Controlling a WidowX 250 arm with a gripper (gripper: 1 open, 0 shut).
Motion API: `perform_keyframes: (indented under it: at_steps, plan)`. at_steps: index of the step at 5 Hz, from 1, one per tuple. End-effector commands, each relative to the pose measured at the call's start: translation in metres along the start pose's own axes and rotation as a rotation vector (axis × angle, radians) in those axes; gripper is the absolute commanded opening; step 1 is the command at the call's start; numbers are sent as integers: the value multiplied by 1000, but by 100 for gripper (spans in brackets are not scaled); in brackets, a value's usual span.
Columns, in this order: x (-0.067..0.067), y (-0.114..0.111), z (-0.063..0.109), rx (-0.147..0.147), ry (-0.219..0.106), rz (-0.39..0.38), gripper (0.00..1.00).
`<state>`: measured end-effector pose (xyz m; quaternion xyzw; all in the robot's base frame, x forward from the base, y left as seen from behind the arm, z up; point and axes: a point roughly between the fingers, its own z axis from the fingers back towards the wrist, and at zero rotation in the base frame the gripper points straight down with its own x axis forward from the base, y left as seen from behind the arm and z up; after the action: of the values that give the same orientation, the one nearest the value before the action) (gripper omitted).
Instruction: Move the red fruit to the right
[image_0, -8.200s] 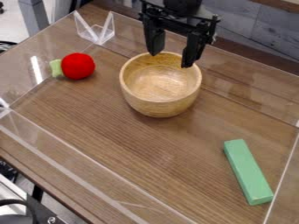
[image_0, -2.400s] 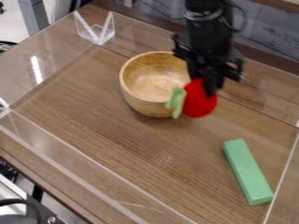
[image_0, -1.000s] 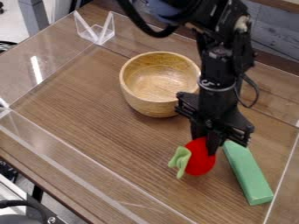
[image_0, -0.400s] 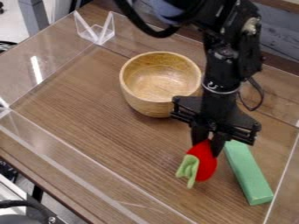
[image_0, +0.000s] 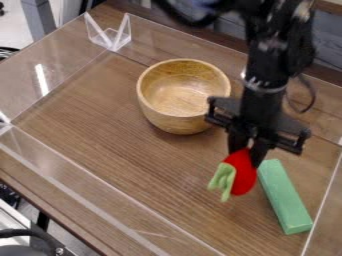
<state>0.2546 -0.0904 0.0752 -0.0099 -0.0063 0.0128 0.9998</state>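
Observation:
The red fruit (image_0: 242, 172) is small, round and bright red, with a light green leaf piece at its lower left. It hangs just above the wooden table, right of the wooden bowl (image_0: 185, 95) and beside the green block (image_0: 283, 196). My gripper (image_0: 249, 156) points straight down from the black arm and is shut on the fruit's top. The fingertips are partly hidden against the fruit.
A flat green rectangular block lies at the right, close to the fruit. Clear acrylic walls (image_0: 54, 190) ring the table. A small clear stand (image_0: 110, 34) sits at the back left. Bare wood lies in front of and left of the bowl.
The gripper has carried the red fruit slightly up and to the right, closer to the green block. It stays held throughout.

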Motion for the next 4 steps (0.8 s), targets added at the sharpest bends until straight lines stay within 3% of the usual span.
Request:
perform_keyframes:
  at_steps: [1,2,4]
  plan:
    - [24,6,36,-46,-87,25,0]
    - [38,10,40,-62,-96,68,0]
    - [58,16,17,-69,-94,90,0]
